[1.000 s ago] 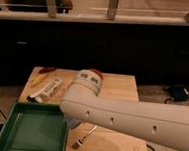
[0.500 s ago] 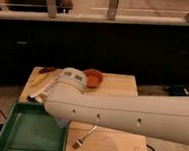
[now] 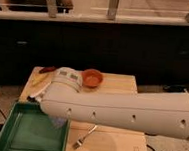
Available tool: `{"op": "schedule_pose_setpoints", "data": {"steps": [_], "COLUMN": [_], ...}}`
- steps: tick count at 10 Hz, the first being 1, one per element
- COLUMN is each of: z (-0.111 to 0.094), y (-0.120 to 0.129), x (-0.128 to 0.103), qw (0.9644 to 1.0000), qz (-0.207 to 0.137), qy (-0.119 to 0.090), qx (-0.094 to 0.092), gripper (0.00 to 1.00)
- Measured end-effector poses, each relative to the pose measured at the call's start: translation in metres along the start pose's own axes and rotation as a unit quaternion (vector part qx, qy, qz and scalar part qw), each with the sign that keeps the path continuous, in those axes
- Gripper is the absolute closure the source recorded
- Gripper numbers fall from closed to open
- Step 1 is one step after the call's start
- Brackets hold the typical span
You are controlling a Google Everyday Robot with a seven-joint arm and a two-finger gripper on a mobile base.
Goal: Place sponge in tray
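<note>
The dark-green tray [image 3: 17, 133] lies at the table's front left corner. My white arm [image 3: 124, 113] reaches in from the right, and its rounded end [image 3: 61, 92] hangs over the tray's far right corner. The gripper is below that end and mostly hidden by it. A small pale blue-grey patch [image 3: 58, 122] shows under the arm at the tray's right rim. It may be the sponge, but I cannot tell whether it is held or lying there.
An orange bowl [image 3: 92, 79] stands at the back middle of the wooden table [image 3: 116, 142]. A fork [image 3: 84, 137] lies right of the tray. A white-labelled tube [image 3: 40, 82] lies at the back left. A dark counter runs behind.
The arm's end has shifted slightly left, still above the tray's far right corner. The bowl, once covered, now shows.
</note>
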Motion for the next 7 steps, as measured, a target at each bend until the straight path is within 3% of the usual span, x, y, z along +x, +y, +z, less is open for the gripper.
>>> {"op": "schedule_pose_setpoints", "data": {"steps": [7], "z": [0.011], "y": [-0.018], "x": [-0.016], "qw": [0.9985], "qz": [-0.048], "qy": [-0.024], "qx": [0.007], "gripper": [0.97]}}
